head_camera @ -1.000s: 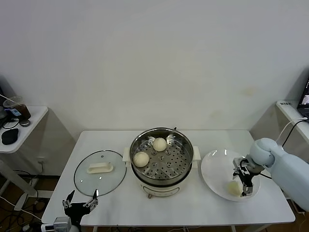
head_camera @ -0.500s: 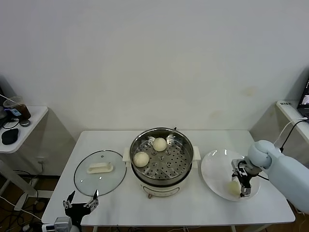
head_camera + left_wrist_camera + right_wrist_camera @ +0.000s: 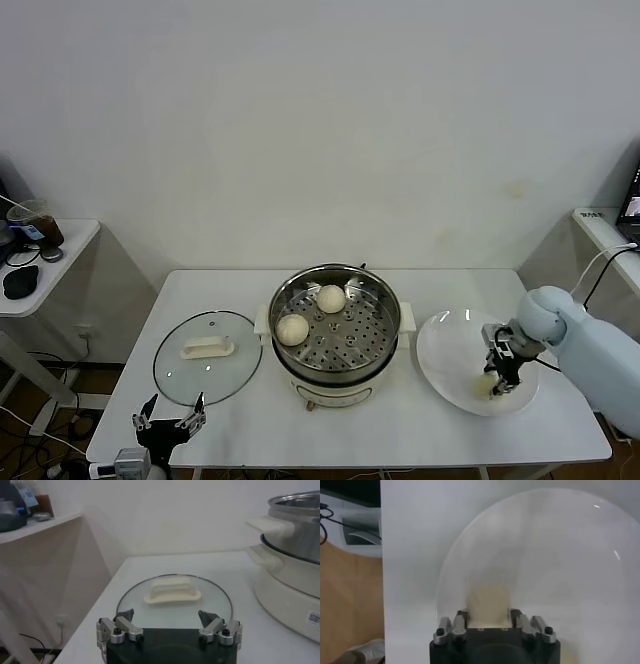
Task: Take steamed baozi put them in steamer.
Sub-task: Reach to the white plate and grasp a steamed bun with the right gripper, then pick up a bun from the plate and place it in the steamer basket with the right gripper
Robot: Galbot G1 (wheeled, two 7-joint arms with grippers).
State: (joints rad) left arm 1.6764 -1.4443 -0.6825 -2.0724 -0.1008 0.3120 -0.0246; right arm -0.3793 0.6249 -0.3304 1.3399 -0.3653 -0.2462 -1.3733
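Right hand (image 3: 491,383) has been closed onto the plate (image 3: 450,345) baozi (image 3: 486,385). Two sit in the steamer (image 3: 335,325) already; left hand (image 3: 170,425) parked open by the tabletop (image 3: 400,425) edge.

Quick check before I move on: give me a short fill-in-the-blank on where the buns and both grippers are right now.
1. The steamer already holds ____ baozi.
2. The right gripper is shut on a baozi that sits on the white ____.
3. The left gripper hangs open near the table's front edge, closest to the glass ____.

Missing words: two; plate; lid
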